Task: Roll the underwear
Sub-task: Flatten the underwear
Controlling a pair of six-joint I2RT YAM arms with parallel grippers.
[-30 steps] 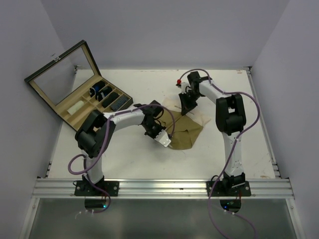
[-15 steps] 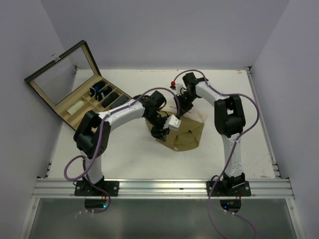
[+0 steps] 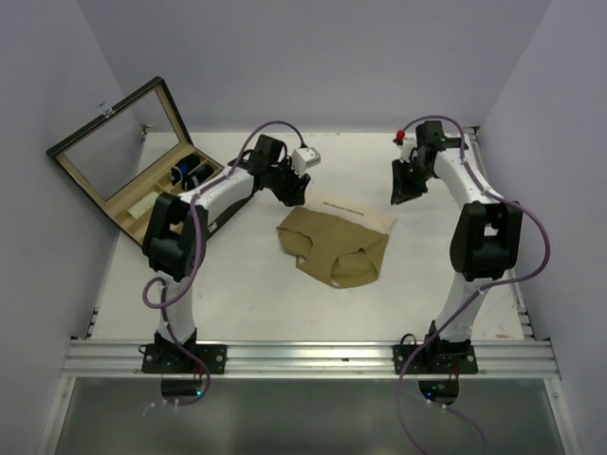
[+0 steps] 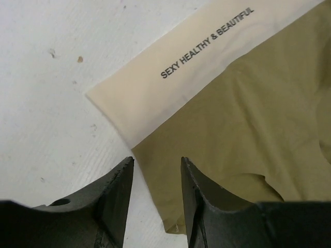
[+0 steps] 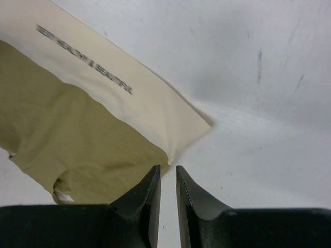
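The olive underwear (image 3: 337,248) with a cream waistband (image 3: 358,211) lies spread flat mid-table. My left gripper (image 3: 292,194) hovers just beyond its far left corner, open and empty; in the left wrist view (image 4: 155,165) its jaws frame the left edge of the cloth (image 4: 248,113) below the printed waistband (image 4: 170,77). My right gripper (image 3: 398,196) hovers by the far right corner. In the right wrist view (image 5: 168,173) its jaws stand a narrow slit apart with only table between them, and the creased waistband corner (image 5: 173,139) lies just ahead of the tips.
An open divided storage box (image 3: 152,204) with a glass lid stands at the far left and holds several dark rolled items. The table's walls rise at the back and both sides. White tabletop (image 3: 237,284) surrounds the cloth.
Both grippers have let go of the underwear and drawn back and apart toward the far side. The cloth, bunched a second ago, now lies spread flat.
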